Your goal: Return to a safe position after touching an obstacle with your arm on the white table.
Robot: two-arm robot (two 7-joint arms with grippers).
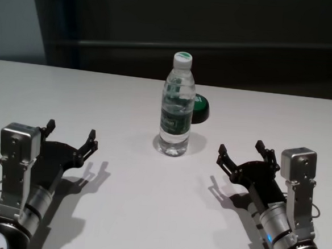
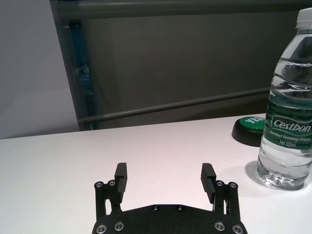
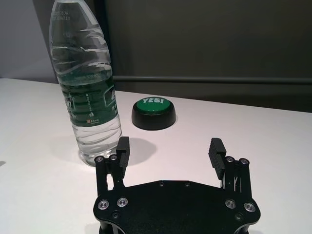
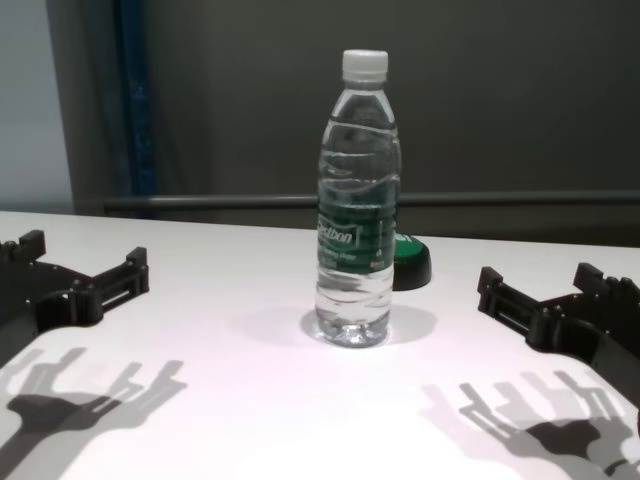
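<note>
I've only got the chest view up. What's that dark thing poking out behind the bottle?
Observer: A low black round button with a green top reading "YES!", seen in the right wrist view.
Operator: Is it touching the bottle?
Observer: No. In the right wrist view there is bare white table between it and the water bottle, which stands upright.
Operator: What does the label say in full?
Observer: The left wrist view reads "Cestbon", with "Purified Drinking Water" under it.
Operator: Are both grippers empty?
Observer: Yes. In the head view the left gripper and right gripper are open, holding nothing, one on each side of the bottle and apart from it.
</note>
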